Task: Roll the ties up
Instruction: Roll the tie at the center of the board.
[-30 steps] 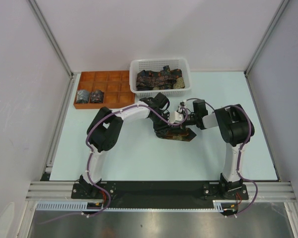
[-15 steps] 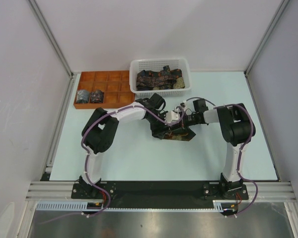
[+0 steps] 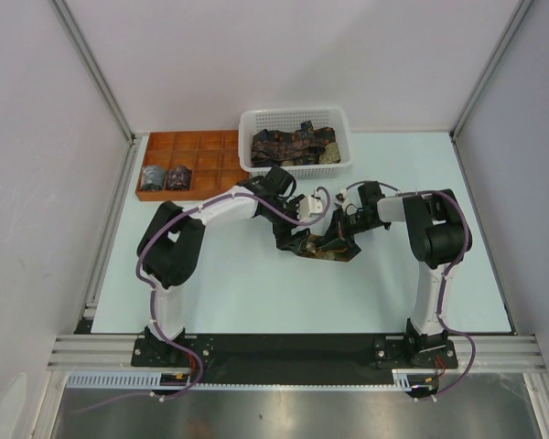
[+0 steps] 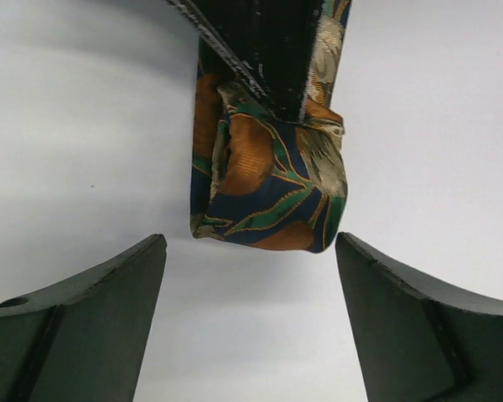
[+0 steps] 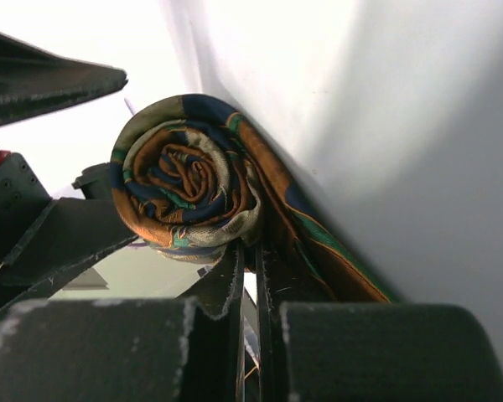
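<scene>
Table (image 3: 256,293) open near side, basket (image 3: 293,112) blocks far, tie roll (image 3: 325,247) mid.

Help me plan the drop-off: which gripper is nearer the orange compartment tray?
Left. The left gripper sits to the right of the tray, near the table's middle; the right gripper is farther right again, beyond it.

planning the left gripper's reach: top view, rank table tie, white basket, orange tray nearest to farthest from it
1. tie on the table, right beside the left gripper
2. white basket, behind it
3. orange tray, back left
</scene>
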`<state>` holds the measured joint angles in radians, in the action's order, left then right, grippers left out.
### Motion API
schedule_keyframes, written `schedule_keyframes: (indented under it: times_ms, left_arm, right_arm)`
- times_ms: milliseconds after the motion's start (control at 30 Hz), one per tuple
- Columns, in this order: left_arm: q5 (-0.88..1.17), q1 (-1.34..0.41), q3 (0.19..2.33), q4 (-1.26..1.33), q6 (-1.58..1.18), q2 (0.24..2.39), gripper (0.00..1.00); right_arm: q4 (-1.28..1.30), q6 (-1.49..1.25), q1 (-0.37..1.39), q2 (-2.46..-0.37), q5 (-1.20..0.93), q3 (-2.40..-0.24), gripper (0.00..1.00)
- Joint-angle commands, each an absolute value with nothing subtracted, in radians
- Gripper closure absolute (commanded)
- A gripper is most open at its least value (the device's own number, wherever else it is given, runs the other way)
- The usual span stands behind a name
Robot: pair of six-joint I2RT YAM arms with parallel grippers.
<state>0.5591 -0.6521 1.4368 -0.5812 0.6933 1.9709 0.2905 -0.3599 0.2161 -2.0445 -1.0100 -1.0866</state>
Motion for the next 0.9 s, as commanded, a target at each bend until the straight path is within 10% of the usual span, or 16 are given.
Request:
schedule_keyframes:
  times_ms: [0, 467, 867]
  left_arm:
    - [0.667, -0.664, 1.433, -0.56, 0.782, 1.945, 0.11]
    - [0.535, -0.735, 1.485, -0.482, 0.865, 2.04, 0.11]
    - [0.561, -0.765, 1.506, -0.506, 0.761, 2.062, 0.59]
  right_arm:
    - [0.405, -0.273, 0.196, -2.088, -0.776, -1.115, 1.0]
    - [0.56, -0.17, 0.221, -2.151, -0.661, -1.224, 1.0]
    - [0.477, -0.196, 0.294, -2.183, -0.787, -1.232, 1.0]
